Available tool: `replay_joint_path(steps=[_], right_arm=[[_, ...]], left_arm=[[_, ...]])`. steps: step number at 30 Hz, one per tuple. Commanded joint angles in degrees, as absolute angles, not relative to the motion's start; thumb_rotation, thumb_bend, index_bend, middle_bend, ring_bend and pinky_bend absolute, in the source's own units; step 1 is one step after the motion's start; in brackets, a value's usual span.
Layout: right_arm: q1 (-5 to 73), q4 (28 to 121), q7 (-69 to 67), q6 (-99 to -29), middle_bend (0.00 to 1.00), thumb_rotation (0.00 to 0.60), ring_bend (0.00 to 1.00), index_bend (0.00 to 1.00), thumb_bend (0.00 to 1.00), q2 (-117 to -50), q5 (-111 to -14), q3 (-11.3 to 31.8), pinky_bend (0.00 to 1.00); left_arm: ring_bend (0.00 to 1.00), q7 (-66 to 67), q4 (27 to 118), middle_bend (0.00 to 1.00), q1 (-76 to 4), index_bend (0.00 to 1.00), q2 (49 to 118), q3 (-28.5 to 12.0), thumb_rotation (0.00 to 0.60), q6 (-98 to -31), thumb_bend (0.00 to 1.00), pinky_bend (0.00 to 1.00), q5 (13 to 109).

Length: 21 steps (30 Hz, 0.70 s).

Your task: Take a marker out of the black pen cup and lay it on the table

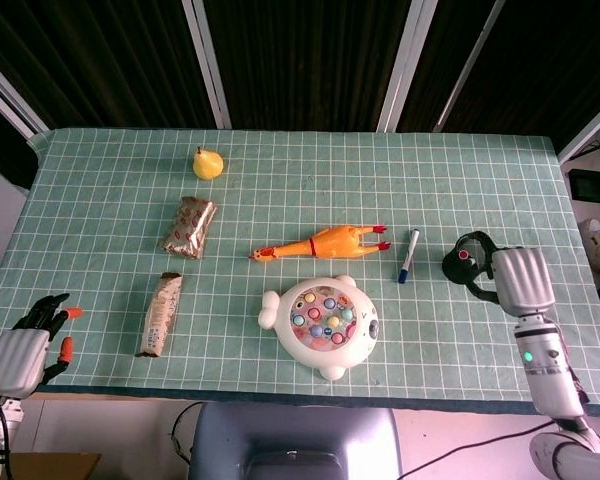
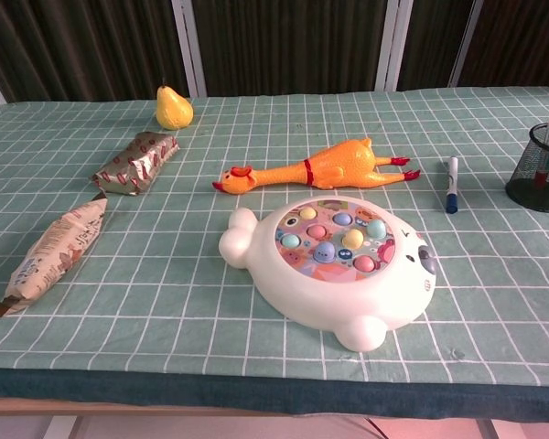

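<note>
The marker (image 1: 408, 256), white with a blue cap, lies flat on the green checked cloth, just right of the rubber chicken's feet; the chest view shows the marker (image 2: 451, 185) there too. The black mesh pen cup (image 1: 461, 265) stands upright to its right, and in the chest view the pen cup (image 2: 541, 170) still has red-capped markers in it. My right hand (image 1: 518, 279) hovers right of the cup, holding nothing, its dark fingers overlapping the cup's rim from above. My left hand (image 1: 25, 346) hangs at the table's near left corner, fingers spread and empty. Neither hand shows in the chest view.
A rubber chicken (image 1: 325, 243) lies mid-table, with a white fishing-game toy (image 1: 323, 322) in front of it. A yellow pear (image 1: 208, 163) and two snack packets (image 1: 190, 226) (image 1: 160, 314) are on the left half.
</note>
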<state>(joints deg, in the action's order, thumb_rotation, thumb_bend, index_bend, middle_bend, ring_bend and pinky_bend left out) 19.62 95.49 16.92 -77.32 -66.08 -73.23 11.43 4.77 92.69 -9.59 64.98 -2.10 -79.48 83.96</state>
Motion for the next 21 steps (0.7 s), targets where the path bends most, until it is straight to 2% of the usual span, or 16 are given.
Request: replay_joint_path(steps=[1, 5, 7, 12, 21], right_arm=[[10.5, 103.1, 11.1, -86.3, 0.51, 0.600, 0.46, 0.41, 0.31, -57.7, -78.2, 7.6, 0.61], [6.5, 103.3, 8.6, -87.7, 0.32, 0.600, 0.26, 0.30, 0.31, -55.2, -78.3, 5.0, 0.32], [5.5, 103.0, 7.7, -87.2, 0.23, 0.600, 0.18, 0.24, 0.33, -54.5, -78.0, 4.0, 0.24], [4.8, 100.9, 4.1, -85.4, 0.13, 0.600, 0.10, 0.17, 0.41, -54.4, -78.9, 2.9, 0.20], [5.2, 99.5, 1.6, -83.2, 0.13, 0.600, 0.10, 0.16, 0.42, -55.0, -80.1, 2.8, 0.20]], left_arm=[[0.09, 5.3, 92.6, 0.10, -9.7, 0.29, 65.2, -2.2, 0.600, -79.3, 0.57, 0.33, 83.6], [0.09, 6.4, 92.6, 0.11, -9.7, 0.29, 65.6, -2.4, 0.600, -79.5, 0.57, 0.33, 83.3], [0.09, 6.9, 92.6, 0.10, -9.6, 0.29, 65.8, -2.4, 0.600, -79.6, 0.57, 0.33, 83.2], [0.09, 7.8, 92.4, 0.11, -9.5, 0.29, 66.3, -2.7, 0.600, -80.1, 0.58, 0.33, 82.9], [0.09, 8.5, 92.6, 0.10, -9.5, 0.28, 66.4, -2.5, 0.600, -80.0, 0.58, 0.33, 83.0]])
